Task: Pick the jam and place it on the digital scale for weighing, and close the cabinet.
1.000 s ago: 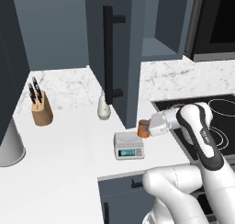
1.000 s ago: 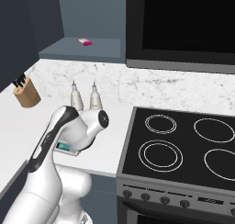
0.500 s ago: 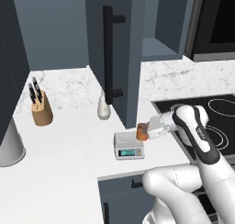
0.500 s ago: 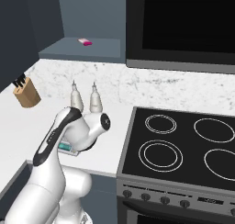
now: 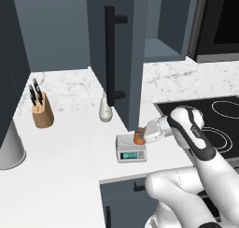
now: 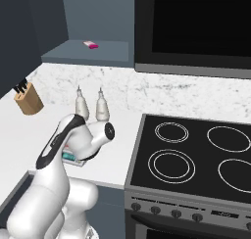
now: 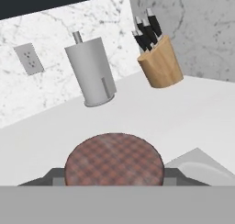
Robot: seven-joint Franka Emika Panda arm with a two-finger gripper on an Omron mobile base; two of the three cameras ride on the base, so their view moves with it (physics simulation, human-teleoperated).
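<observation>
While gripping: the gripper (image 5: 141, 137) is squeezing the jam (image 5: 139, 137).
Jam: it is sitting on the scale (image 5: 131, 150).
Cabinet (image 5: 117, 54): its door is standing open.
Knife block (image 5: 42, 112): it is holding black knives.

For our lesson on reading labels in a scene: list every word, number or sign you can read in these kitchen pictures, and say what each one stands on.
No text can be read anywhere.
Digital scale: greenish display strip, too small to read.
Stove control panel: pale marks, too blurred to read.
Jam, held between the fingers: no label shows; its lid is only a checked pattern.
Pink item on the cabinet shelf: too small to tell.
</observation>
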